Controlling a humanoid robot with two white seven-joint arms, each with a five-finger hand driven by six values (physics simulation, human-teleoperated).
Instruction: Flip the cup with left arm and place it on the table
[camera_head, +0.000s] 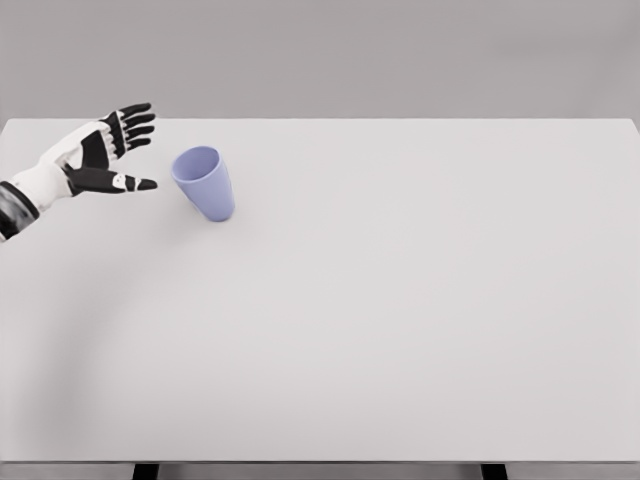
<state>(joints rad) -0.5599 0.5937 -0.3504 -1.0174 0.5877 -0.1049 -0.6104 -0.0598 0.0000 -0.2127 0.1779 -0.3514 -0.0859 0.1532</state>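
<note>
Cup upright on table | left hand beside it, fingers spread, empty | advice: withdraw clear without nudging the rim.

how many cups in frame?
1. The cup stands on the table at far left, mouth up, just right of the open left hand, not touching it. Nothing on the table could hide another.

The left hand is shown with 5 black-jointed fingers, white shell plates and a grey-banded white forearm.
</note>
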